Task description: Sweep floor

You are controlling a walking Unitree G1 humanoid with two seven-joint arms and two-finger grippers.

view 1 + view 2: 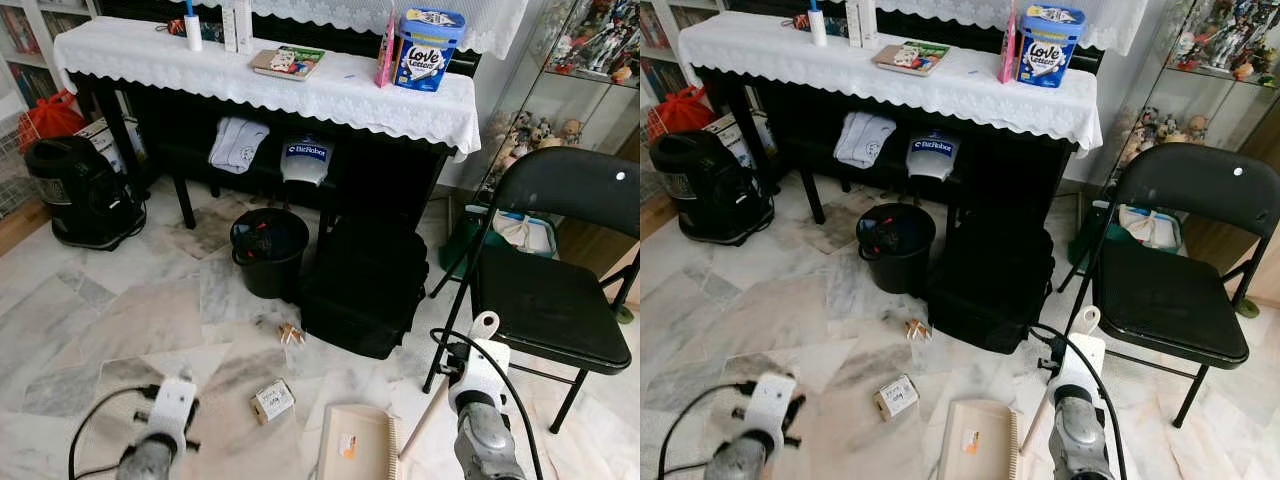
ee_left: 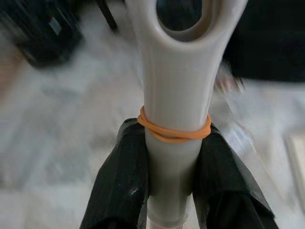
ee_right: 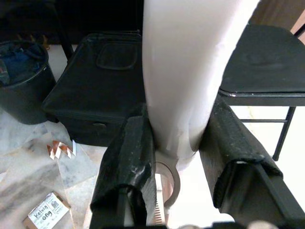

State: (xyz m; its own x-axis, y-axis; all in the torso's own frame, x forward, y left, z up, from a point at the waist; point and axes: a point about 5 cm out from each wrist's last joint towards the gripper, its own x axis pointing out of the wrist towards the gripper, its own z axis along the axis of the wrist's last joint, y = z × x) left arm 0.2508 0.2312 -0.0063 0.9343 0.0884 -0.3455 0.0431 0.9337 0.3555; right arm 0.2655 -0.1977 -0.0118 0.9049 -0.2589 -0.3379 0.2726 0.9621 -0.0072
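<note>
My left gripper (image 2: pixel 174 143) is shut on a beige handle (image 2: pixel 176 86) that has a hole at its end and an orange rubber band around it; the brush end is hidden. My right gripper (image 3: pixel 178 138) is shut on the pale long handle (image 1: pixel 486 330) of a beige dustpan (image 1: pixel 355 445), which rests on the marble floor low in the middle. A small labelled cardboard box (image 1: pixel 272 400) lies on the floor between my two arms. A few brown and white scraps (image 1: pixel 291 333) lie beyond it, near the black bag.
A black bin (image 1: pixel 268 250) and a black bag (image 1: pixel 365 285) stand ahead under a piano draped in white lace (image 1: pixel 300 95). To the right is a black folding chair (image 1: pixel 555 300). A black appliance (image 1: pixel 75 190) sits at the left, with open marble floor (image 1: pixel 120 310) in front.
</note>
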